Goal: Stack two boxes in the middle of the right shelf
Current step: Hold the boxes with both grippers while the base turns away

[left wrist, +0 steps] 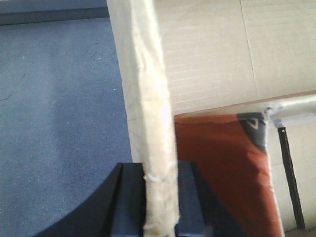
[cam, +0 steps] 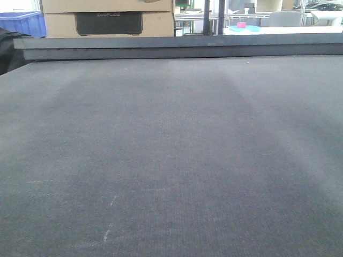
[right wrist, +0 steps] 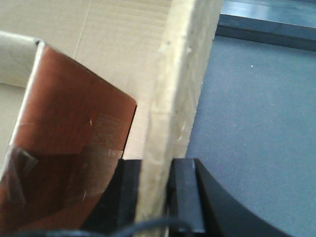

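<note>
My left tool is closed narrow on the upright side wall of an open cardboard box, with one finger inside the wall and one outside. My right tool is clamped the same way on a cardboard wall. I take it to be the opposite side of the same box, though no view shows both grips together. A red-brown packet with clear tape on it lies inside, close to both held walls.

The grey desk shows beyond the box in both wrist views. I cannot tell whether the box rests on it or hangs just above it. The front view shows none of the box or the arms. It shows only the bare desk and some cartons past its far edge.

I judge this to be the carry step for one box, held by both arms. No shelf is in view. The next move calls for lifting both arms evenly so the thin walls do not tear or fold. Then the box has to travel to the right shelf's middle level and be set down flat before I let go.
</note>
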Motion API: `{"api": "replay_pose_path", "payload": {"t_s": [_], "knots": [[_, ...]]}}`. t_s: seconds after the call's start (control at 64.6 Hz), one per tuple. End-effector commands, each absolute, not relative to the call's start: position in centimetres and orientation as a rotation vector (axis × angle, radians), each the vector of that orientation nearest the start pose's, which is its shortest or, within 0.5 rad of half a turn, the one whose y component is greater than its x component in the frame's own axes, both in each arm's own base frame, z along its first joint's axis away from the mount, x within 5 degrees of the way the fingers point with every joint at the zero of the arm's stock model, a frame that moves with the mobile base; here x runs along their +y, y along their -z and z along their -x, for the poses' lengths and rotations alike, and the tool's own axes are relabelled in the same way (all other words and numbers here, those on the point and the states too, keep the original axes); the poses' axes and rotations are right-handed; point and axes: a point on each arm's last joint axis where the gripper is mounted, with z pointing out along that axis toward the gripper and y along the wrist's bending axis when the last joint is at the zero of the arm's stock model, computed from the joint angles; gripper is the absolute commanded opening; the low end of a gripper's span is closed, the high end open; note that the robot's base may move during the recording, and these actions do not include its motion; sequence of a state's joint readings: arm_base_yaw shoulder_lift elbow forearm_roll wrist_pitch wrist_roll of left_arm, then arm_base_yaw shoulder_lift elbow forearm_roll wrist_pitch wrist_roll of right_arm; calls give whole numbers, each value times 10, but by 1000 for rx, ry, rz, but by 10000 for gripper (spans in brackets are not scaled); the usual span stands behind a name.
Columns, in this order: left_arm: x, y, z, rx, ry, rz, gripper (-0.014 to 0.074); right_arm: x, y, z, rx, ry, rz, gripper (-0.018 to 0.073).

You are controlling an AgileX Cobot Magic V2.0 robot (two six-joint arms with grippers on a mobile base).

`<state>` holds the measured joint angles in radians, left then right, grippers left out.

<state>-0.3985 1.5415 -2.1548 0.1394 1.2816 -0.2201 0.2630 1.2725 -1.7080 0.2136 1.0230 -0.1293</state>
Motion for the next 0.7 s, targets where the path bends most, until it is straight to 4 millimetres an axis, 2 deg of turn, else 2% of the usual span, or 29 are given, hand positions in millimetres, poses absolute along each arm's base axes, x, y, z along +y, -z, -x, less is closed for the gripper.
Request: {"api": "replay_pose_path", "payload": {"t_s": [0.0, 0.681], "knots": [[-100, -547, -261, 2060, 235, -166, -111, 79, -516, -222, 1967, -368, 397, -153], [-100, -547, -261, 2060, 230, -165, -111, 79, -516, -222, 1967, -368, 397, -153]]}}
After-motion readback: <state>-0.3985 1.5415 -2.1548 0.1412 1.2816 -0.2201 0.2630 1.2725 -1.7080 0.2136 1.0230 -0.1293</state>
